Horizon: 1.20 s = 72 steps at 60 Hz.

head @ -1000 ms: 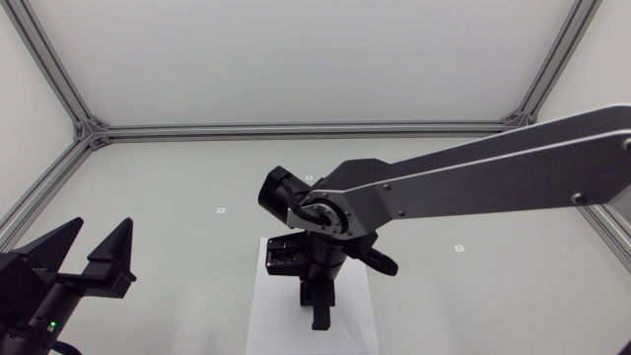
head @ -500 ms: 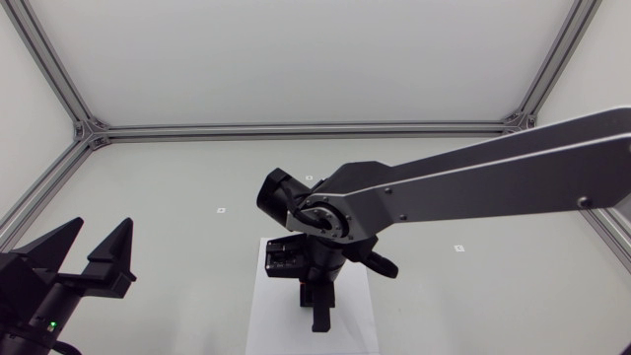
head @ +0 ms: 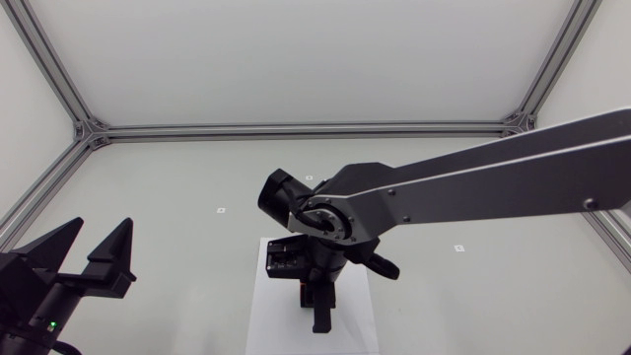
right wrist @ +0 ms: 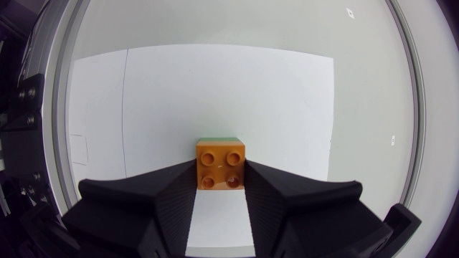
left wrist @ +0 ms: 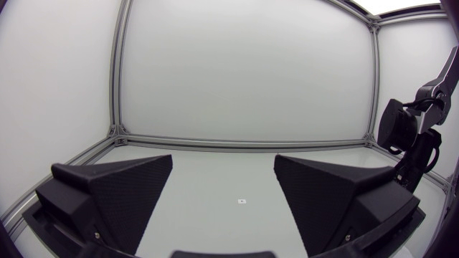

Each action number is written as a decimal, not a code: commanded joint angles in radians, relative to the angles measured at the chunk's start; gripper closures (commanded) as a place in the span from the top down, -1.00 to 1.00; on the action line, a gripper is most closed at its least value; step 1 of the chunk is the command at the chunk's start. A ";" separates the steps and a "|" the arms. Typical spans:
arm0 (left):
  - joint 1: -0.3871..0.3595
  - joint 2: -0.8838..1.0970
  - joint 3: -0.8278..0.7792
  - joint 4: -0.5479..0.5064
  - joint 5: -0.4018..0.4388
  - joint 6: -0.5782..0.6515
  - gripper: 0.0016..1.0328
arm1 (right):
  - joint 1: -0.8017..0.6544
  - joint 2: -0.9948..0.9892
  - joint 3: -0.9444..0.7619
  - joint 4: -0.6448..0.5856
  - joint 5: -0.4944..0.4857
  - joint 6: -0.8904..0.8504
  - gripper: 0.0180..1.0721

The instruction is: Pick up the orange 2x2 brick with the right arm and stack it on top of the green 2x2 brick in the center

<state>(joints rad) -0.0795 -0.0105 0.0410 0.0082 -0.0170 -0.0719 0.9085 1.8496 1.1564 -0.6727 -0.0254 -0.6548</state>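
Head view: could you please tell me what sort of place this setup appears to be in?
Probably a robotics test cell: a silver aluminium-profile frame with plain white panels encloses the pale grey table, and the black wedge-fingered right gripper holds a small orange plastic 2x2 brick.

Nothing legible shows in any view: no text, number, brand or sign. Small white square markers (head: 221, 210) lie on the bench (head: 148, 177), one at the left, one at the right and one near the middle. They are too small to tell whether they bear print. The studs of the orange 2x2 brick (right wrist: 220, 165) show no lettering that can be made out.
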 commanded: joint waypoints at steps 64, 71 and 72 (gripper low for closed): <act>0.006 -0.002 -0.041 -0.010 -0.003 -0.020 0.92 | 0.009 -0.009 0.032 -0.077 0.012 0.024 -0.28; 0.006 -0.002 -0.041 -0.010 -0.003 -0.020 0.92 | 0.010 -0.016 0.052 -0.087 0.013 0.024 -0.28; 0.006 -0.002 -0.041 -0.010 -0.003 -0.020 0.92 | 0.010 -0.016 0.054 -0.087 0.013 0.024 -0.28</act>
<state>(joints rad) -0.0795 -0.0105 0.0410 0.0082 -0.0170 -0.0719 0.9089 1.8484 1.1847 -0.7418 -0.0212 -0.6365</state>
